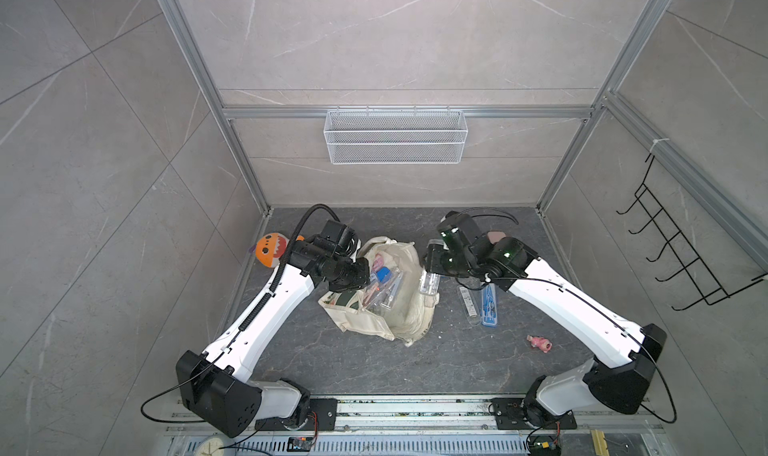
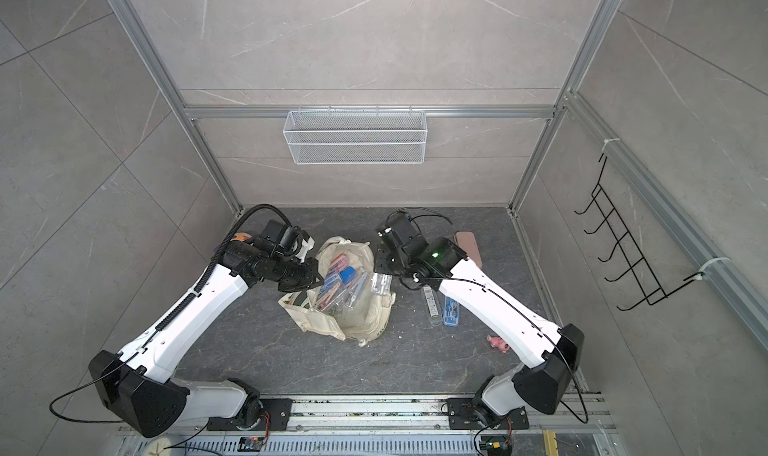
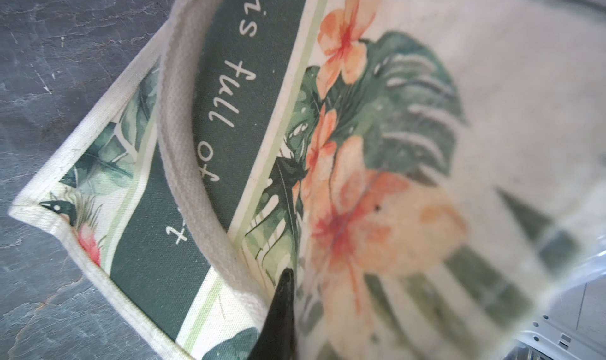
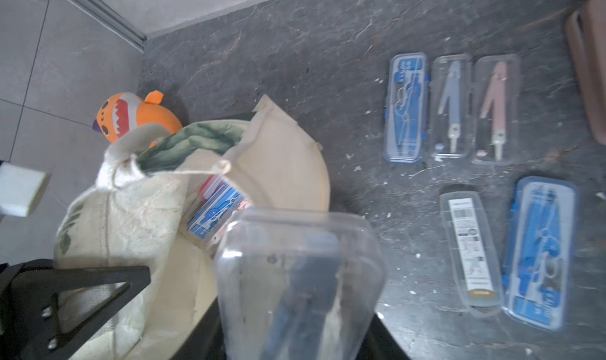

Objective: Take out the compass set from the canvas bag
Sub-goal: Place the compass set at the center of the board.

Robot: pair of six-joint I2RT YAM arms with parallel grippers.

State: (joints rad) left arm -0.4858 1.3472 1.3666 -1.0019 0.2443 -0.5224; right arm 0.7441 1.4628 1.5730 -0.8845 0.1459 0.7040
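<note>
While left end effector [image 1: 362, 276] pinches bag [image 1: 411, 308], right one [image 1: 432, 272] clamps compass set [image 4: 300, 270] near cases [image 4: 541, 253].

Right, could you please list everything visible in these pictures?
canvas bag: one, cream with green floral print, centre of table, open.
compass sets in bag: several, blue, pink and clear; count unclear.
blue compass cases: two, on the table right of the bag.
clear compass cases: three, beside the blue ones.
held clear case: one, over the bag's right edge.
plush toy: one, orange, back left corner.
small figure: one, pink, front right.
flat case: one, brownish pink, back right.
wire basket: one, white, back wall.
hook rack: one, black, right wall.
left gripper: one, black, shut on the canvas bag's rim.
right gripper: one, black, shut on the held clear case.
</note>
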